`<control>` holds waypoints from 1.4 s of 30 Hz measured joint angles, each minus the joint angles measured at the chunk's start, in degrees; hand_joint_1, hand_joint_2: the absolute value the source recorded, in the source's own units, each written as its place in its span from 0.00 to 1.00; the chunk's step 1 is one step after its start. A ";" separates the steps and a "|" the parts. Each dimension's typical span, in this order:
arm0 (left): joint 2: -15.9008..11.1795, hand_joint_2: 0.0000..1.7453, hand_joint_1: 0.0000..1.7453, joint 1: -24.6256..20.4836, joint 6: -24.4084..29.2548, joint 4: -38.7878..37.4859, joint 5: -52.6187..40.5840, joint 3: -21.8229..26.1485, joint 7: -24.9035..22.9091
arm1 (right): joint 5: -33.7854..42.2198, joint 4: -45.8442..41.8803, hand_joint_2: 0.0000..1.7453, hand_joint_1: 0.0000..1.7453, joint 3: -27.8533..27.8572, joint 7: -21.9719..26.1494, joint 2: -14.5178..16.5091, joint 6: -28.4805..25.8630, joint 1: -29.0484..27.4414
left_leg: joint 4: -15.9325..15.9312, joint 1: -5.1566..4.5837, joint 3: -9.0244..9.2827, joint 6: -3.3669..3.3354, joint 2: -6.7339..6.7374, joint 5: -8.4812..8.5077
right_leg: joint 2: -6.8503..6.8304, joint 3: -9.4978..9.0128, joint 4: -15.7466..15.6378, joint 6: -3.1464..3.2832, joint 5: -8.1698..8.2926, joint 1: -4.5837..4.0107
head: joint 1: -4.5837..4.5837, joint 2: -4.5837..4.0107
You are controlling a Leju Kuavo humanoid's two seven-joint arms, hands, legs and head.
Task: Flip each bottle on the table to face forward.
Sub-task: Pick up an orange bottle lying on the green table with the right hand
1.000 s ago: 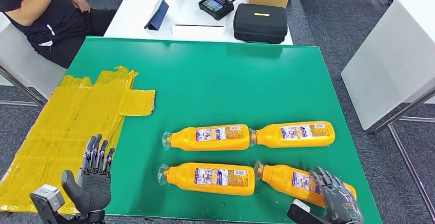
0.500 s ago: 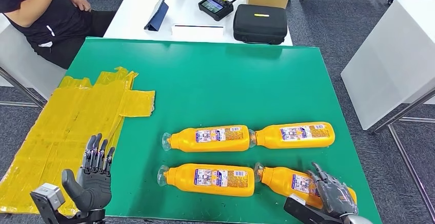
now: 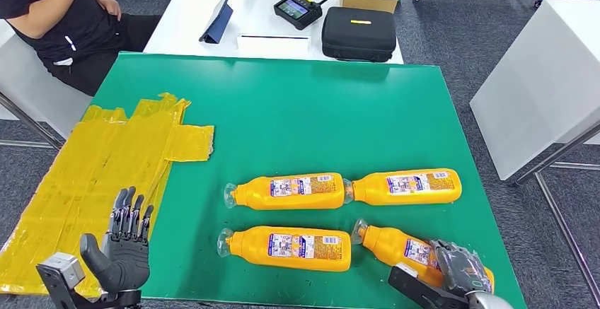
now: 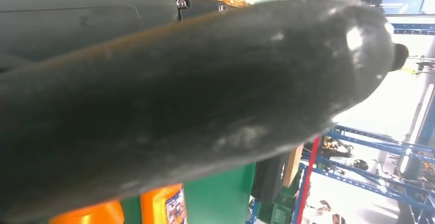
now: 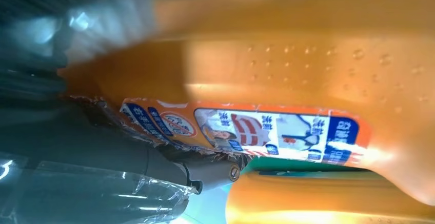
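Since a second ago our right hand (image 3: 461, 270) has curled down onto the near-right orange bottle (image 3: 396, 247) at five o'clock, gripping its base. We risk nudging the neighbouring bottle (image 3: 286, 246). Our left hand (image 3: 124, 242) hovers open, empty.

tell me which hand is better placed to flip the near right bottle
The right. The right hand already lies over the base end of the near right bottle, fingers curled on it. The left hand hovers open over the yellow sheet at the table's left edge, far from any bottle.
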State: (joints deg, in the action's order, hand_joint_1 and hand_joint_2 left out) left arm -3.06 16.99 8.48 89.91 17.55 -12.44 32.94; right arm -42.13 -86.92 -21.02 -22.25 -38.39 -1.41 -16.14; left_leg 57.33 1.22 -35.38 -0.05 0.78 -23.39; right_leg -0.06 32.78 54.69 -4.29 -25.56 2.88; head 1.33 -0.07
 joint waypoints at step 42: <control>2.70 1.00 0.00 -3.83 -11.33 5.44 3.82 -11.28 -3.57 | 32.74 -12.15 1.00 1.00 5.70 33.06 27.58 -3.92 12.90 | -0.05 0.12 -0.04 0.12 0.25 0.21 | 0.15 -0.49 0.08 0.25 0.13 -0.13 | 0.01 0.00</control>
State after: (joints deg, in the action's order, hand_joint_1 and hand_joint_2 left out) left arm -0.35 13.16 -2.85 95.35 21.37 -23.71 29.38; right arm -9.39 -99.07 -15.31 10.81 -10.80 -5.32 -3.24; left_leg 57.29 1.34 -35.42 0.08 1.03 -23.18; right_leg 0.09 32.29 54.78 -4.04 -25.43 2.75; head 1.34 -0.07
